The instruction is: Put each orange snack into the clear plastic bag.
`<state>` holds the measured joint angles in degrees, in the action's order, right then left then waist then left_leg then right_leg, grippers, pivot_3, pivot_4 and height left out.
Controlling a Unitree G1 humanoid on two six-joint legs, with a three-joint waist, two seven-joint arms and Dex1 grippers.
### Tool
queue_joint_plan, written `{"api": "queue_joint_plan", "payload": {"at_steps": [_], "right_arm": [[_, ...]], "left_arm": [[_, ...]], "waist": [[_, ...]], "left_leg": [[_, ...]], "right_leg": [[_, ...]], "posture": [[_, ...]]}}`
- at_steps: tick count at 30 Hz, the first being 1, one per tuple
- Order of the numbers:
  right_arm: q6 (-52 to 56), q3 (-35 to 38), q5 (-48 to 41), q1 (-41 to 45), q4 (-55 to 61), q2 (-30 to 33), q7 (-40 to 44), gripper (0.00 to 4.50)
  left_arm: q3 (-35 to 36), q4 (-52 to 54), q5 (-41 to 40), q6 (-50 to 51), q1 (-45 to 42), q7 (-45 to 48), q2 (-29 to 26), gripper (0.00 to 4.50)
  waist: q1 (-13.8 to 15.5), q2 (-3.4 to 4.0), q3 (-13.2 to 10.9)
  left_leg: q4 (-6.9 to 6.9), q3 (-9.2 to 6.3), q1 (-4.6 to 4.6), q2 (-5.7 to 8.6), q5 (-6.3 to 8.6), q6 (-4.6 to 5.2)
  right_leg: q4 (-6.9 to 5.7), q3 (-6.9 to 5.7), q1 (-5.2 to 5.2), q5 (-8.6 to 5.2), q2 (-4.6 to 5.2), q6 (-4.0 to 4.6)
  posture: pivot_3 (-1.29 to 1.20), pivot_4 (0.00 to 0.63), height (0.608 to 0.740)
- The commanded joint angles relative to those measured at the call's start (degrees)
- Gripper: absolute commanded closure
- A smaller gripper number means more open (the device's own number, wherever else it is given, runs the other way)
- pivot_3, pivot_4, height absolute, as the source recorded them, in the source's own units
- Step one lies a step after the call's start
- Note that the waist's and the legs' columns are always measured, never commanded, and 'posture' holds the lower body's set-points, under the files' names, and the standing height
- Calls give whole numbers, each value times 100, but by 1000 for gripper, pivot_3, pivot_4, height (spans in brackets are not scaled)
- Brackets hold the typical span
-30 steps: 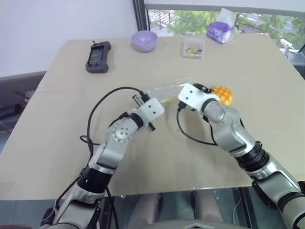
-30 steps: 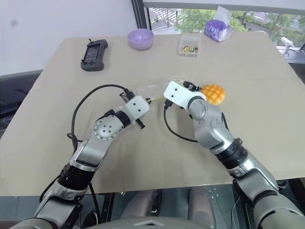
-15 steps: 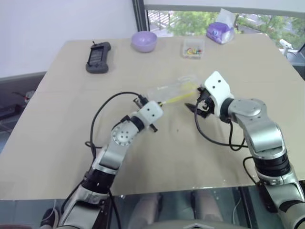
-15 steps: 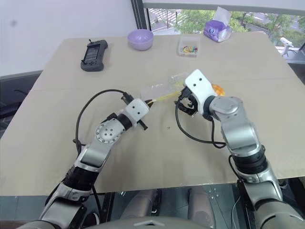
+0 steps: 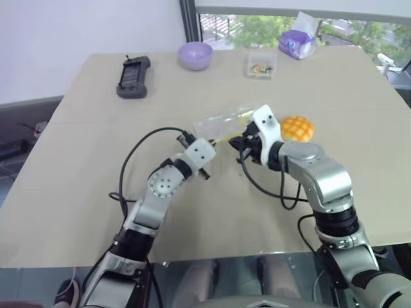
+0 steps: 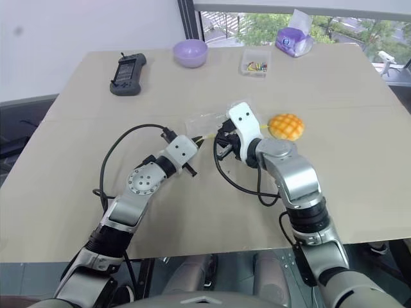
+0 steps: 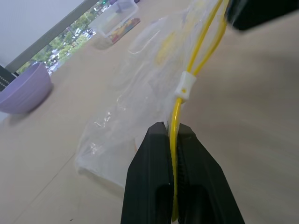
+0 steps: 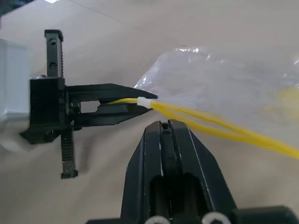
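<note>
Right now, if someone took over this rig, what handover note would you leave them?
Left gripper: shut on the yellow seal strip of the clear plastic bag.
Right gripper: shut, beside the strip near the white slider; it appears to hold nothing.
The bag lies mid-table with its mouth partly parted.
Orange snack: on the table, beside the right arm, outside the bag.
Done: bag edge gripped.
Left: open the mouth wider, pick up the snack, put it in.

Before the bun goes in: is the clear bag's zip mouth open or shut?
Partly open: past the white slider the clear plastic bag's yellow seal strip splits into two separate strands.
</note>
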<state>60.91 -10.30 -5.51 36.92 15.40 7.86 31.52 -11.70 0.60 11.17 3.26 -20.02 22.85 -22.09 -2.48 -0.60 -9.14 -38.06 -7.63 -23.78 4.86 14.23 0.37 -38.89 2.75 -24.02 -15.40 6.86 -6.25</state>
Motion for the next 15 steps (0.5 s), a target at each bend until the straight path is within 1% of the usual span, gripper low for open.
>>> {"api": "queue_joint_plan", "payload": {"at_steps": [1,8,15], "right_arm": [[-172,157,-104,216,-164,-88,-246,4478],[-144,404,-333,361,-481,-278,-593,4478],[172,346,-726,315,-133,117,-322,4478]], "left_arm": [[51,93,2,-147,1,11,-18,4500],[70,126,-1,-162,58,34,-41,4500],[109,61,23,-194,42,12,-63,4500]], "waist": [[2,0,0],[-4,1,0],[1,1,0]], "left_leg": [[0,0,0,0,0,0],[0,-1,0,0,0,0],[0,-1,0,1,0,0]], "right_leg": [[0,0,0,0,0,0],[0,0,0,0,0,0],[0,0,1,0,1,0]], "posture": [[0,150,740],[0,150,740],[0,150,740]]}}
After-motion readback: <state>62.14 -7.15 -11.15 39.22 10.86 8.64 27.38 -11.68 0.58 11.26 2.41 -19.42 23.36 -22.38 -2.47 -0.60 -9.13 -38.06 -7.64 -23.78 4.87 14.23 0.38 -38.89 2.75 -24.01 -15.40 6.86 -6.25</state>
